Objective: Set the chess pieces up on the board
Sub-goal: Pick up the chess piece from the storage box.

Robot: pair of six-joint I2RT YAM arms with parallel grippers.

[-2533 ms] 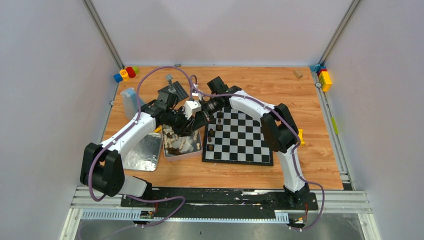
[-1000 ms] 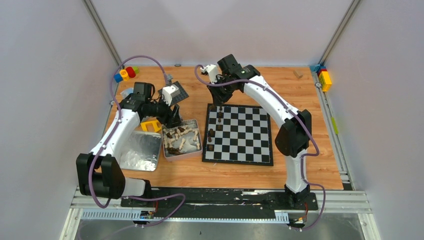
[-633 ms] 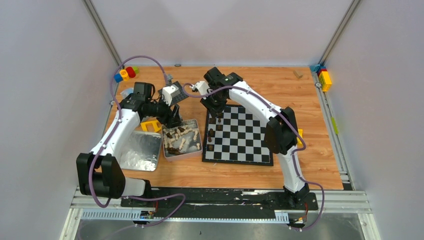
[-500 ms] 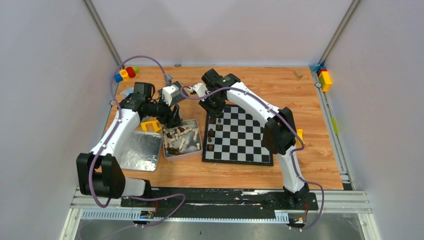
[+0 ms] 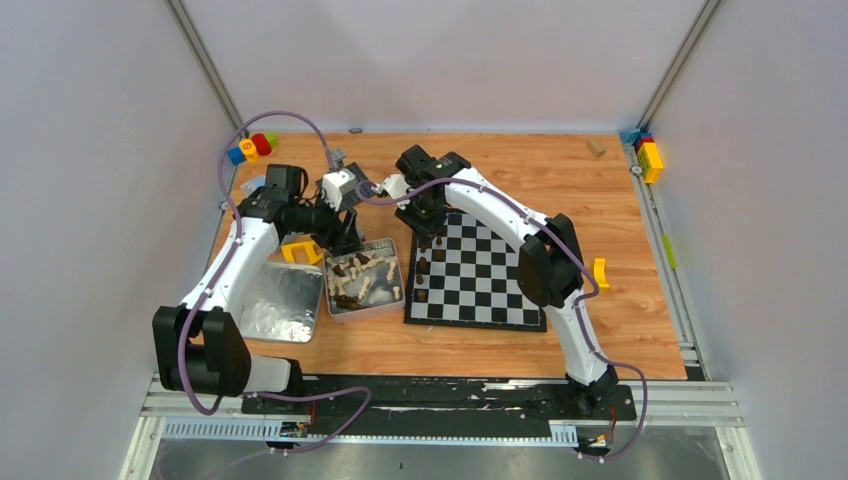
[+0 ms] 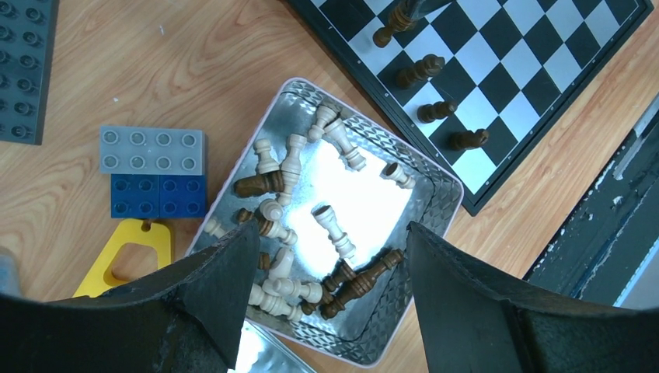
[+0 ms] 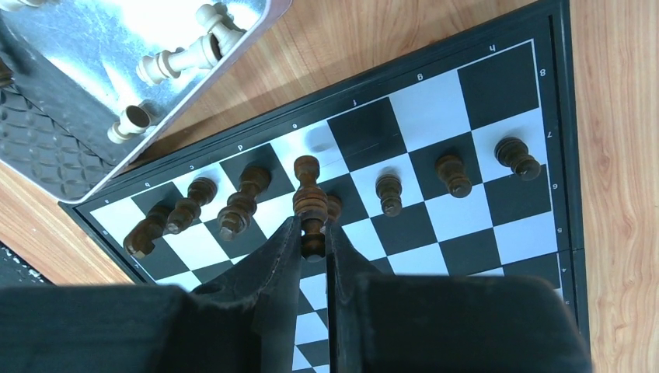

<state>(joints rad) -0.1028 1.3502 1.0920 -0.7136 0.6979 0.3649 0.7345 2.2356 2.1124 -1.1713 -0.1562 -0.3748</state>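
Right gripper [image 7: 312, 233]: black fingers closed flat on a dark brown piece [image 7: 308, 194], pinching one end; its knobbed, lathe-turned end sticks out past the fingertips above the board
Left gripper [image 6: 330, 233]: broad matte-black fingers spread wide, holding nothing, hanging over the tin
Board [image 7: 435, 109]: flat, square, glossy black and silvery-white checks inside a black border printed with small letters and digits; it lies on the tabletop just right of the tin
Chess pieces on board [image 7: 453, 175]: several dark brown wooden figurines, round-headed with flared bases, standing in a loose line on squares near the board's left edge
Chess pieces in tin [image 6: 330, 225]: cream and dark brown figurines lying on their sides, tumbled together, some overlapping
Tin [image 6: 435, 203]: shallow rectangular metal tray with rounded corners, mirror-bright floor, diamond-embossed walls, pale rim
Lid [image 5: 275, 300]: second shiny metal tray, just left of the tin
Bricks [image 6: 151, 149]: studded grey plastic block touching a blue one, beside a yellow hollow triangle-shaped part and a dark grey studded baseplate [image 6: 27, 70]
Tabletop [image 5: 540, 165]: warm orange wood-grain laminate
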